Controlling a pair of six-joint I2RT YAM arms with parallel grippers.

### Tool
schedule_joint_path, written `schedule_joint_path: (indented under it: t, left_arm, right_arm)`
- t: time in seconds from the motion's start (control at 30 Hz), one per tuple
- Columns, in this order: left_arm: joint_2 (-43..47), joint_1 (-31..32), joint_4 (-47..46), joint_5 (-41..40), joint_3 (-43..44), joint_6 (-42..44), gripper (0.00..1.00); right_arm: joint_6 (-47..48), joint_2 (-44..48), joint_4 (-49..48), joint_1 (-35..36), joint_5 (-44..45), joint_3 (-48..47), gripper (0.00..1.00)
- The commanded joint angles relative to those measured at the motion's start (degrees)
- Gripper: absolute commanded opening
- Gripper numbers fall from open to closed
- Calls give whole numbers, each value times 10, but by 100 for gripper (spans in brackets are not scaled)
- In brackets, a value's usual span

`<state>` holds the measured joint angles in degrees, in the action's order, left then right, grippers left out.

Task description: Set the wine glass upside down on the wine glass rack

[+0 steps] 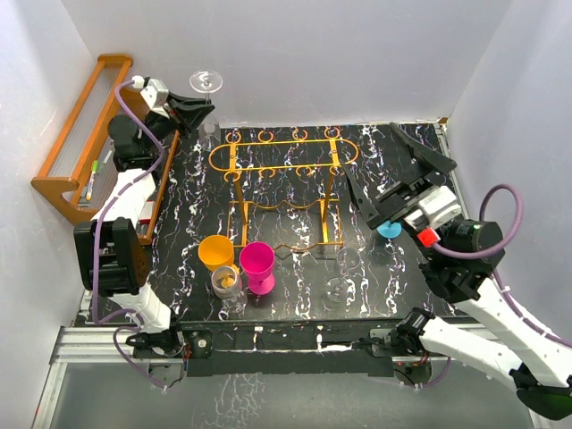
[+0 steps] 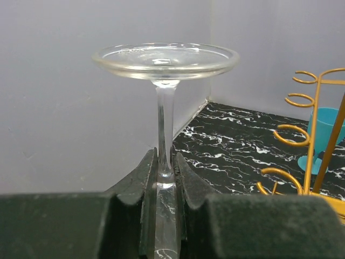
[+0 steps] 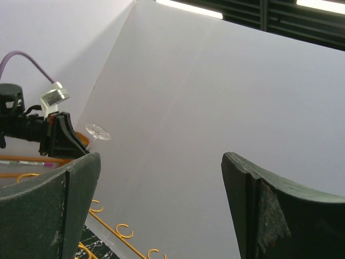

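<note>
My left gripper [image 1: 198,109] is shut on the stem of the clear wine glass [image 1: 206,83], held upside down with its round foot on top, above the back left corner of the mat. In the left wrist view the pads [image 2: 145,178] clamp the stem near the bowl. The orange-gold wire wine glass rack [image 1: 284,154] stands mid-mat, to the right of the glass; its ring slots show in the left wrist view [image 2: 310,129] and the right wrist view [image 3: 110,229]. My right gripper [image 1: 393,177] is open and empty, raised at the right, pointing toward the back wall [image 3: 161,205].
A brown wooden stepped rack [image 1: 76,147] lines the left wall. An orange cup [image 1: 216,252], a pink cup [image 1: 257,264] and a small clear glass [image 1: 226,282] stand at front left of the mat. Clear glasses [image 1: 340,277] and a blue cup [image 1: 389,230] stand at the right.
</note>
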<state>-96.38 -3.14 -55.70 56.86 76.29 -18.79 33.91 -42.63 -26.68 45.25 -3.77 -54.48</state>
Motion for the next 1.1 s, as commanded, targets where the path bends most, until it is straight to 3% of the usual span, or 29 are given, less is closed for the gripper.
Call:
schedule_joint_path:
  t: [0.0,0.33,1.07]
  left_arm:
    - [29,-6,-191,34,-28,-20,0]
    - [39,0,-292,-14,-135,-17,0]
    - [-23,53,-358,8,-190,-22,0]
  right_arm:
    - [-27,34,2,2,23,16,98]
    - [-74,78,50,2,46,30,98]
    - [-138,38,101,1,9,-7,98]
